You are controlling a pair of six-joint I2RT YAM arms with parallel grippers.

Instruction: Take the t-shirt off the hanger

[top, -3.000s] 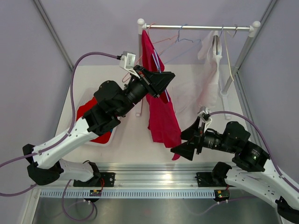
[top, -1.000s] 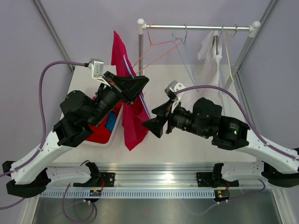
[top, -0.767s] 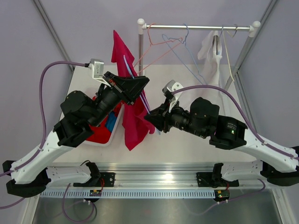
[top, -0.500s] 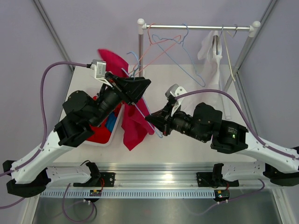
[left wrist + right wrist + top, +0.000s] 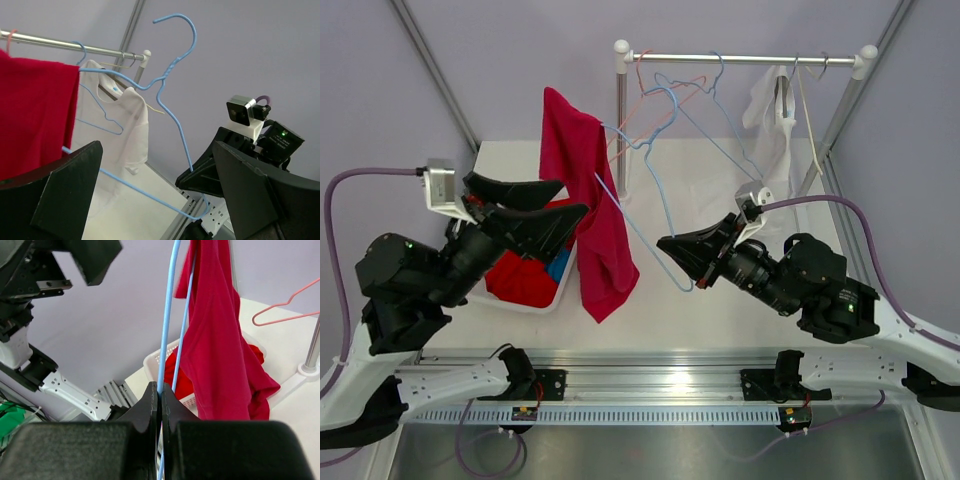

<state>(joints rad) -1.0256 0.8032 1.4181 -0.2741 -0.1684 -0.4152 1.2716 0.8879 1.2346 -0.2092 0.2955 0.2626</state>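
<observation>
The red t-shirt (image 5: 582,200) hangs bunched on one arm of a blue wire hanger (image 5: 672,97) held up over the table's left half. My right gripper (image 5: 665,243) is shut on the hanger's other arm; in the right wrist view the wire (image 5: 165,340) runs up from between the closed fingertips (image 5: 160,390), with the t-shirt (image 5: 215,340) draped behind it. My left gripper (image 5: 572,197) is open just left of the t-shirt and holds nothing. In the left wrist view the hanger (image 5: 175,125) stands in the gap of the left gripper (image 5: 157,150), with the t-shirt (image 5: 35,115) at the left edge.
A white basket (image 5: 535,305) with red clothes stands on the table's left side under the t-shirt. The rail (image 5: 750,58) at the back carries a pink hanger (image 5: 645,62), another blue hanger (image 5: 730,150) and a white garment (image 5: 770,130). Its left post (image 5: 620,150) stands just behind the t-shirt.
My left gripper has opened, let go and drawn back to the left. My right gripper closed on the blue hanger and carried it to the right; the t-shirt now hangs from the hanger's far arm.
</observation>
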